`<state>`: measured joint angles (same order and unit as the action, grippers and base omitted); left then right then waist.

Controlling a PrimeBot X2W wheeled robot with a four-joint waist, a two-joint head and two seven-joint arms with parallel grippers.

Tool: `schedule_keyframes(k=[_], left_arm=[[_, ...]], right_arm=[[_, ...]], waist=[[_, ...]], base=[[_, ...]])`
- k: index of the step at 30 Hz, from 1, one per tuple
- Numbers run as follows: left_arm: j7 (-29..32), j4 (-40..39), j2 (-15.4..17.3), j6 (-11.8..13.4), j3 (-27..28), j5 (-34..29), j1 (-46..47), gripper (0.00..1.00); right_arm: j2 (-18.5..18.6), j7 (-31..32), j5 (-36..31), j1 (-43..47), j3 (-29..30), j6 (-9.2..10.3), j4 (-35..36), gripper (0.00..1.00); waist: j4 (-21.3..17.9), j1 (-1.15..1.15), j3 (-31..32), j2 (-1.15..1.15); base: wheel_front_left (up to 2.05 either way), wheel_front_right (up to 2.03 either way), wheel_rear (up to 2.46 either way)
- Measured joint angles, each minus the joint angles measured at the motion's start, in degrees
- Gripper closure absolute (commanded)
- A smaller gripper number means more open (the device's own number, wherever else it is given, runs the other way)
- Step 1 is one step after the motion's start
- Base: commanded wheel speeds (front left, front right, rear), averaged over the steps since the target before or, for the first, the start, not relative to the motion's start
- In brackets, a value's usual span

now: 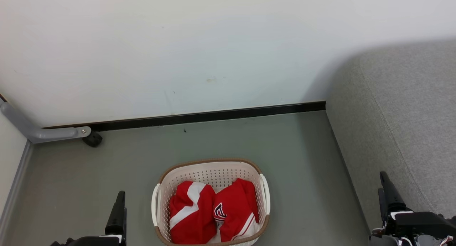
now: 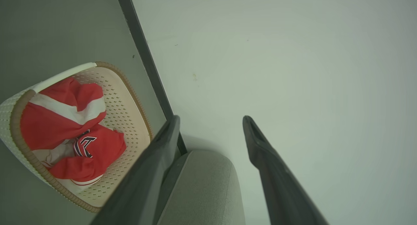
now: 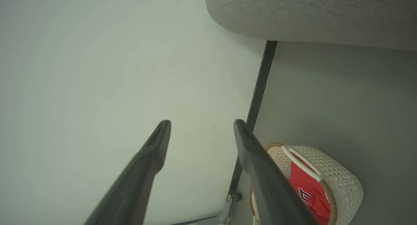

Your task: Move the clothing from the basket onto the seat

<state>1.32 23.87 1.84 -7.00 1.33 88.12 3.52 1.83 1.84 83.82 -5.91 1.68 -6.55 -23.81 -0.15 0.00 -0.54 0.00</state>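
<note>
Dark fingers spread wide, nothing held: left gripper [image 2: 211, 120], low beside basket [image 1: 210, 162]. Red clothing [image 1: 213, 212] inside, two heaps side by side, ahead and inward of both arms, likely nearer the left. Right gripper [image 3: 202, 124] equally agape, empty. Grey floor [image 1: 292, 150], pale wall [image 1: 213, 43]; seat [image 1: 409, 114] far right.

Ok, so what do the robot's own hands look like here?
Both the left hand and right hand have two long, slim, matte dark fingers tapering to rounded tips. The right one's boxy black base carries a small white patch, with thin red and white wires below.
</note>
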Motion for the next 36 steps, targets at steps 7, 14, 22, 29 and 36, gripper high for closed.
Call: schedule_keyframes(k=[7,14,22,29,36], left_arm=[[-1.8,1.2,0.5,0.0,-1.6,-3.1,1.4,0.0],[-3.5,2.6,1.2,0.0,-3.2,-6.6,2.8,0.0],[-5.1,4.2,1.9,0.0,-3.7,-12.2,3.9,0.0],[-6.6,5.4,2.6,0.0,-4.5,-18.3,5.5,0.0],[-8.1,6.7,3.5,-0.1,-6.0,-24.3,6.8,0.0]], right_arm=[[1.4,-2.0,-4.3,-2.3,-3.0,0.0,-1.2,0.0],[2.6,-3.7,-8.3,-4.4,-5.9,0.0,-2.9,0.0],[4.0,-5.5,-13.7,-6.3,-9.9,-0.01,-5.2,0.0],[5.3,-7.0,-19.1,-8.2,-13.8,-0.02,-7.0,0.0],[7.1,-8.5,-25.0,-10.5,-18.4,-0.04,-8.7,0.0]], waist=[[0.0,0.0,0.0,0.0],[0.0,0.0,0.0,0.0],[0.1,0.0,0.1,0.0],[0.2,0.0,0.2,0.0],[0.2,0.0,0.1,0.0]], base=[[0.0,0.0,0.0],[0.0,0.0,0.0],[0.0,0.0,0.0],[0.0,0.0,0.0],[0.0,0.0,0.0]])
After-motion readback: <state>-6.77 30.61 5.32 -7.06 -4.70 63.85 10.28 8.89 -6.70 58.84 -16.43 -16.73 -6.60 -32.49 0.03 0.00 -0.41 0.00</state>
